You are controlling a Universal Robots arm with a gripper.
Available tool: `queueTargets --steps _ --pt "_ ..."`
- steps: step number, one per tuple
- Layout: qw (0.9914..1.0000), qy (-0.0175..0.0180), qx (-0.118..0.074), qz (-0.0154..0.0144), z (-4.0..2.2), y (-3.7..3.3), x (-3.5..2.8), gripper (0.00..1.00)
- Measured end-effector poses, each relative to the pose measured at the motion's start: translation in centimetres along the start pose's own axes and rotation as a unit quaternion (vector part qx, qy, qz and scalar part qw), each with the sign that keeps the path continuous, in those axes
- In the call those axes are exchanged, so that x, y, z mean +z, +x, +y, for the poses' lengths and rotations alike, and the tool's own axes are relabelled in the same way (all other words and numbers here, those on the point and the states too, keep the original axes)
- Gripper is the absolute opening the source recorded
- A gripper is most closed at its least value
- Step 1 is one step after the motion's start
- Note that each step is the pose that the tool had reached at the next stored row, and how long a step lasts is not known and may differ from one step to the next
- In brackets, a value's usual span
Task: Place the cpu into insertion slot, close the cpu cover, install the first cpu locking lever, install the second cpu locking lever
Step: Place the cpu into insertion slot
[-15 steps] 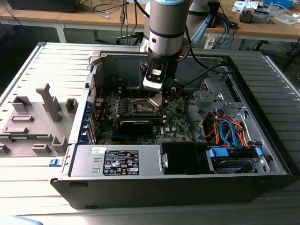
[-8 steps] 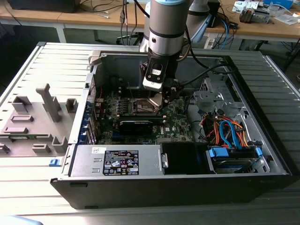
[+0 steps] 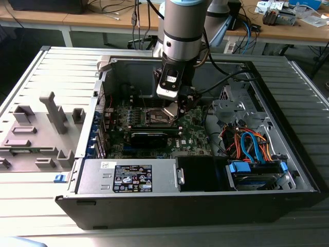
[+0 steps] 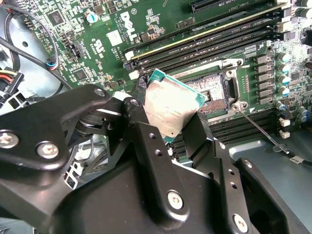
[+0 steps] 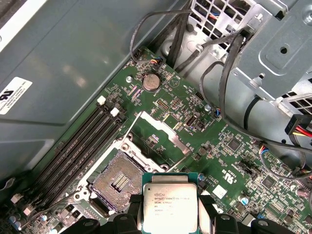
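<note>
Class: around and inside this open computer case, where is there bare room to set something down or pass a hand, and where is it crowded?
Free: ribbed table past the case on the exterior view's right, and in front of the grey fixture. Crowded: around the insertion slot, where the gripper holds the cpu; the cables.

The arm (image 3: pixel 182 31) reaches down; pincer (image 4: pixel 168 117) low — fingers (image 4: pixel 199 130) clamped on the cpu (image 4: pixel 170 108).
</note>
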State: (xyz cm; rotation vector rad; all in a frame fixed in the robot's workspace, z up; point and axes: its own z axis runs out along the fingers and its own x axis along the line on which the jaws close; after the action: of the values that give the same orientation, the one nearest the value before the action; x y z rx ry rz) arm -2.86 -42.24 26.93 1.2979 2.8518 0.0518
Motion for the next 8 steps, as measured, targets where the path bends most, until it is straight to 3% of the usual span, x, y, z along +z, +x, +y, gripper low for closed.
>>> queueTargets --steps 8 --pt "1.00000 0.0000 0.002 -0.0001 0.00 0.00 0.00 0.55"
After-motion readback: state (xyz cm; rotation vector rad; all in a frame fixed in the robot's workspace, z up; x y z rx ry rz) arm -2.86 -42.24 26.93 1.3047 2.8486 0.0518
